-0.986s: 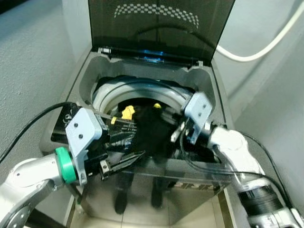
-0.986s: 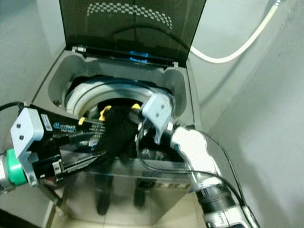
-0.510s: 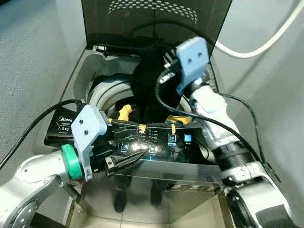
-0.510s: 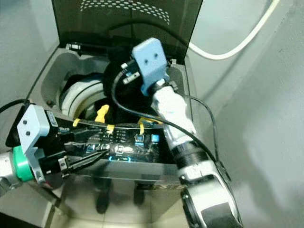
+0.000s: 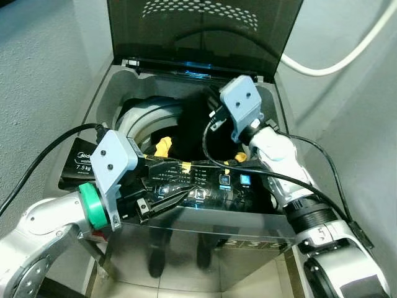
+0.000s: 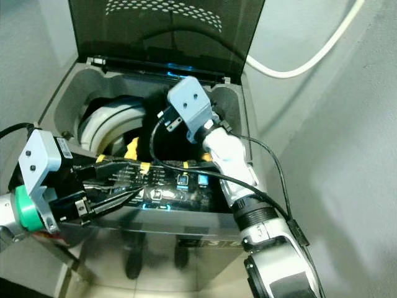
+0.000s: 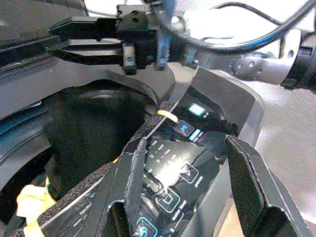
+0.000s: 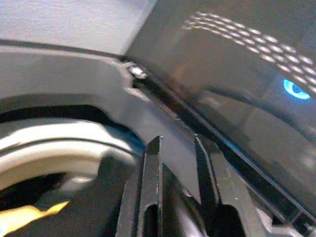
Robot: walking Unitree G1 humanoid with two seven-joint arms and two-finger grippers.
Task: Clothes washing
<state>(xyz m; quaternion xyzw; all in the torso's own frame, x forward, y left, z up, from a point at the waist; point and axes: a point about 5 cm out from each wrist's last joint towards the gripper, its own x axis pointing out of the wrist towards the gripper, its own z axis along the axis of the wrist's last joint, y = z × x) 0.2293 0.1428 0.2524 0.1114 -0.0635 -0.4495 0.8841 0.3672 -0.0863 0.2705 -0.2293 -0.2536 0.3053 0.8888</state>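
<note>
A top-loading washing machine [image 5: 104, 107] stands with its dark lid [image 5: 205, 31] up. My right gripper [image 7: 59, 42] hangs over the drum opening, open, with a black garment [image 5: 189, 130] below it in the white-rimmed drum [image 5: 139, 115]. More dark cloth with yellow patches [image 5: 162, 148] lies at the drum's front edge. My left gripper [image 7: 186, 140] is open just above the lit control panel [image 5: 211, 183] at the machine's front, with nothing between its fingers [image 7: 136, 177].
A white hose [image 5: 335, 59] runs along the wall behind the machine on the right. Grey walls close in on both sides. A black cable [image 5: 43, 164] trails from my left arm. Tiled floor [image 5: 186, 282] shows in front of the machine.
The right gripper lifted the black garment from the drum's front up toward the lid, then came down over the opening and let it go. The left gripper stayed near the control panel.
</note>
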